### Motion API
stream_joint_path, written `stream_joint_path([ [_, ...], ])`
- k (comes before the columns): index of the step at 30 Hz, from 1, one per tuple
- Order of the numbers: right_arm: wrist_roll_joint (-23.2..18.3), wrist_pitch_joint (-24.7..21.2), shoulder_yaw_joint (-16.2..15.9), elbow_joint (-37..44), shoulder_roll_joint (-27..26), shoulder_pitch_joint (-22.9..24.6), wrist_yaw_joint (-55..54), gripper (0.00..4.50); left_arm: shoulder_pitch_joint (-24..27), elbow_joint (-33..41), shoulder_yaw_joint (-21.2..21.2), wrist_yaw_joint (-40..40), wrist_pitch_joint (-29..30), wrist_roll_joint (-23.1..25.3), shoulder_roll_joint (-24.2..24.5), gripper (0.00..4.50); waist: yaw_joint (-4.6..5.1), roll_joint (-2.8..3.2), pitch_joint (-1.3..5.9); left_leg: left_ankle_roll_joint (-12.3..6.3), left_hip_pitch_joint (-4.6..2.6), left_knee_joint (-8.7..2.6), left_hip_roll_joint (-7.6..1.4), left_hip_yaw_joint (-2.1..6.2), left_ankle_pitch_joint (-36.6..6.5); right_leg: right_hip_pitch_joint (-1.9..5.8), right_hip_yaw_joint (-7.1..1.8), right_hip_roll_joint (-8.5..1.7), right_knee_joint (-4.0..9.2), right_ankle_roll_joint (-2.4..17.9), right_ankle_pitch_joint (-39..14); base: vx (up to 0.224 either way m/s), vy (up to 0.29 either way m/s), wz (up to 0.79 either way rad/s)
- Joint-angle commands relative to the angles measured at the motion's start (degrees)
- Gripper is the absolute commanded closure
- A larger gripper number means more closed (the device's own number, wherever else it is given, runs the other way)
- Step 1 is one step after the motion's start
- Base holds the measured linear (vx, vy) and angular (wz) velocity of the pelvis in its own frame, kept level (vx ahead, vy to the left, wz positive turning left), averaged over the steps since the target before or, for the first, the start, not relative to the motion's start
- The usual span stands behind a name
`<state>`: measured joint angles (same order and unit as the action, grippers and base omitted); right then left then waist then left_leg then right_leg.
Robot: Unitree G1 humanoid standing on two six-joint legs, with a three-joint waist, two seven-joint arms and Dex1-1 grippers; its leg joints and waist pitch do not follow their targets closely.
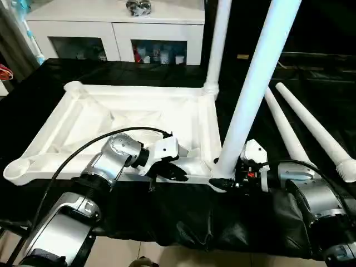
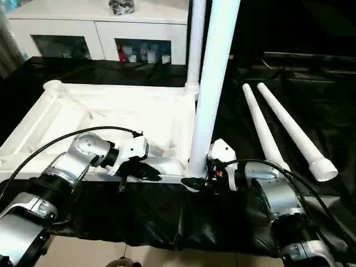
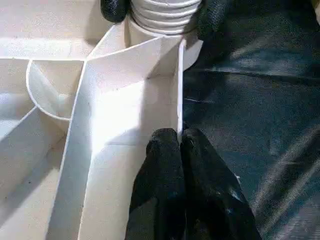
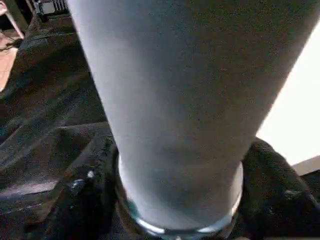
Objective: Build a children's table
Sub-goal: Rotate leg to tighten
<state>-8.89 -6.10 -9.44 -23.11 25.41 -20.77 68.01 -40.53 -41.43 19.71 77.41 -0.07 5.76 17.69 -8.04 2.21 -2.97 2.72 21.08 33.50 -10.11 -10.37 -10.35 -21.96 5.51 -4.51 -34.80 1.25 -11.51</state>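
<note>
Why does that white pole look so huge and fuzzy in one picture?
In the right wrist view the table leg stands right against the lens, soft and shaded grey; in the left eye view it looks crisp, while the tabletop underside glares bright white.

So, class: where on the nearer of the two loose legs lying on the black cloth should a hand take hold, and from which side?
Grip the loose leg around its round shaft near the middle, coming from above. It lies flat on the black cloth, close beside the second leg, so the fingers should straddle its width. The taper makes the thicker half the steadier place to hold.
</note>
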Motion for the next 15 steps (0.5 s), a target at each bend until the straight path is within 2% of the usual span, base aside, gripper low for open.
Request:
stream_joint_path([
  [1, 0.0, -0.9, -3.8, 1.2, -1.0, 1.0, 3.1, 1.67, 0.5, 0.5, 1.0, -0.6, 0.2, 0.2, -0.2, 4.5, 0.11, -0.62, 3.41, -4.03, -0.59, -4.11, -4.1, 1.47, -12.4, 2.34, -3.66, -5.53, 4.82, 11.9, -13.6, 0.0, 0.0, 0.0],
  [4, -0.2, -1.3, -3.6, 2.1, -1.3, 1.6, 2.6, 1.73, 0.5, 0.2, 0.6, -1.6, 0.3, 0.0, -0.7, 4.5, -0.01, -0.8, 3.45, -4.27, -0.5, -4.02, -4.02, 1.43, -11.5, 2.42, -3.61, -5.54, 4.73, 12.0, -12.9, 0.0, 0.0, 0.0],
  [6, -0.4, -0.9, -2.3, 1.2, -3.1, 1.5, -0.7, 1.74, 0.2, -0.2, -0.2, -4.1, 1.3, -0.3, -2.3, 4.5, -0.01, -0.85, 3.48, -4.37, -0.41, -3.95, -3.97, 1.41, -11.0, 2.46, -3.59, -5.58, 4.72, 12.0, -12.8, 0.0, 0.0, 0.0],
  [8, -0.4, -0.9, -1.6, 0.6, -4.0, 1.4, -2.5, 1.75, -0.1, -0.5, -0.6, -5.6, 1.8, -0.3, -3.1, 4.5, 0.08, -0.79, 3.25, -3.77, -0.68, -4.11, -3.99, 1.44, -12.7, 2.2, -3.57, -5.62, 5.09, 11.5, -15.8, 0.0, 0.0, 0.0],
  [9, 0.1, -0.7, 0.2, -1.7, -6.3, 0.4, -8.2, 1.75, -0.9, -1.6, -1.4, -8.9, 2.7, -0.3, -5.0, 4.5, 0.16, -0.93, 3.18, -3.56, -0.68, -4.19, -3.98, 1.44, -13.2, 2.2, -3.58, -5.64, 5.26, 11.2, -17.0, 0.0, 0.0, 0.0],
  [10, 0.3, -0.5, 1.2, -3.1, -7.6, -0.3, -11.3, 1.75, -1.3, -2.1, -1.8, -10.7, 3.1, -0.3, -6.0, 4.5, 0.33, -0.79, 3.05, -2.69, -0.91, -4.27, -3.88, 1.48, -14.3, 1.92, -3.6, -5.71, 5.56, 10.8, -19.4, 0.0, 0.0, 0.0],
  [11, 0.9, -0.2, 2.5, -5.1, -9.3, -1.2, -15.8, 1.75, -1.9, -2.8, -2.0, -12.7, 3.6, -0.2, -7.3, 4.5, 0.65, -0.95, 2.92, -1.78, -0.84, -4.4, -3.73, 1.68, -15.3, 2.04, -3.48, -5.81, 5.78, 10.0, -22.5, 0.0, 0.0, 0.0],
  [12, 1.4, 0.1, 3.4, -6.8, -10.5, -2.0, -19.4, 1.75, -2.4, -3.3, -2.1, -14.1, 3.9, -0.1, -8.2, 4.5, 0.71, -0.91, 2.92, -1.43, -0.94, -4.48, -3.71, 1.75, -15.8, 1.98, -3.46, -5.81, 5.96, 9.6, -23.6, 0.0, 0.0, 0.0],
  [14, 1.7, 0.3, 5.2, -10.0, -12.9, -3.5, -25.4, 1.75, -3.3, -4.3, -2.2, -17.6, 4.8, 0.3, -10.3, 4.5, 1.47, -0.86, 2.85, -0.51, -1.14, -4.56, -3.6, 1.87, -16.8, 1.8, -3.42, -5.81, 6.37, 8.8, -25.6, 0.0, 0.0, 0.0],
  [15, 1.7, 0.3, 6.1, -11.5, -14.3, -4.3, -28.9, 1.75, -3.9, -4.9, -2.3, -19.9, 5.5, 0.7, -11.8, 4.5, 1.59, -0.94, 2.89, -0.62, -1.12, -4.53, -3.58, 1.87, -16.9, 1.88, -3.42, -5.76, 6.38, 8.7, -25.4, 0.0, 0.0, 0.0],
])
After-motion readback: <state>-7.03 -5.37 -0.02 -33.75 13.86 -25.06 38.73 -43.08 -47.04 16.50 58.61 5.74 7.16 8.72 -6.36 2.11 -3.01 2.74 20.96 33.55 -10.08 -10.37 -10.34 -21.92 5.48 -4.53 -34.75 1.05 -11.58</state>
